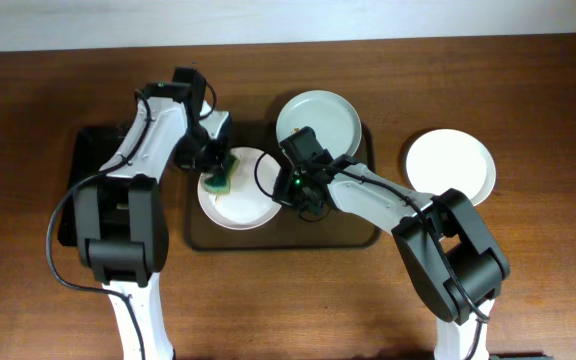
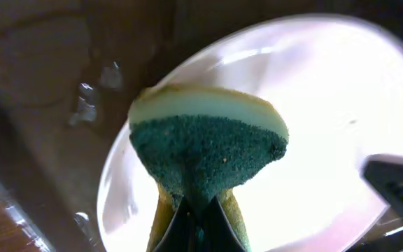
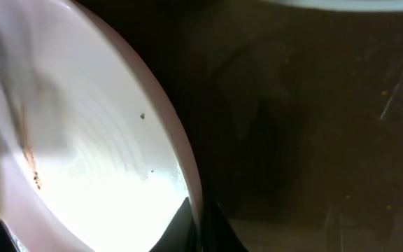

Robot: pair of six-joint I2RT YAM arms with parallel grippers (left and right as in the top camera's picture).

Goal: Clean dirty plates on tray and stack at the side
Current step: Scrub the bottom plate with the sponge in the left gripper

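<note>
A white plate (image 1: 240, 205) lies at the left of the brown tray (image 1: 353, 232); it also shows in the left wrist view (image 2: 341, 119) and the right wrist view (image 3: 103, 168), with a thin brown smear on it. My left gripper (image 1: 215, 172) is shut on a green and yellow sponge (image 2: 205, 147) that rests on this plate's left part. My right gripper (image 1: 290, 190) is shut on the plate's right rim (image 3: 187, 175). A second white plate (image 1: 320, 120) lies at the tray's far side. A third white plate (image 1: 450, 165) lies on the table right of the tray.
A smaller black tray (image 1: 80, 190) lies at the left, partly under my left arm. The wooden table (image 1: 528, 100) runs to a light wall at the back.
</note>
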